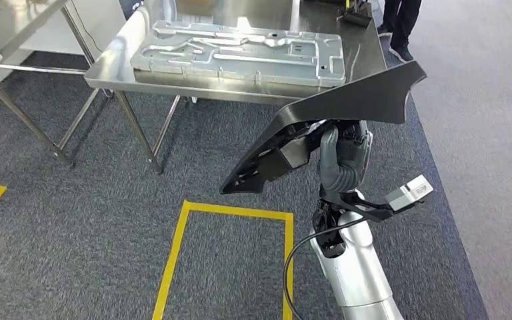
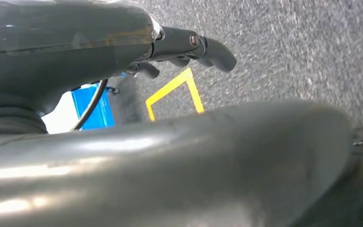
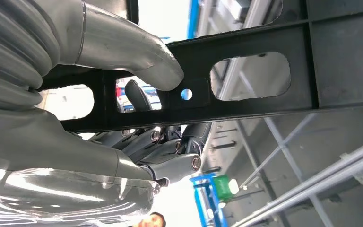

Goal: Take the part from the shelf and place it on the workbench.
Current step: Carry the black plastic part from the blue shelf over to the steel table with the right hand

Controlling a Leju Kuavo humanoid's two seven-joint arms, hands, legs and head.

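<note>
The black part point(image 1: 347, 107), a flat plastic panel with a ribbed, cut-out underside, is held up in the air just short of the near edge of the steel surface point(image 1: 240, 90), tilted so its broad face slopes up and away from the robot. The right hand point(image 1: 340, 157) grips it from beneath. In the right wrist view the thumb point(image 3: 137, 56) presses on one face of a black rib point(image 3: 246, 99) while the darker fingers point(image 3: 170, 146) wrap the other side, so the hold is a pinch on the frame of the part point(image 3: 312, 28).

On the surface, beyond the part, lies a large grey metal tray point(image 1: 240, 53) with moulded channels; it takes up most of the near half. A small dark object point(image 1: 357, 13) sits at the far corner, and a person's legs point(image 1: 400, 23) stand beyond that.

The left hand point(image 2: 189, 45) hangs over the carpet point(image 2: 288, 47) near a yellow floor marking point(image 2: 175, 92). Its fingers are open and extended with nothing seen in them.

The step in hand looks like carrying the part forward for set-down. To do it well, the hand should probably lift the part high enough to pass the surface's edge, level it, and aim for the bare steel beside the tray rather than on top of it. The pinch is off-centre, so the long free end may swing or sag; slow travel and a late release would help.
</note>
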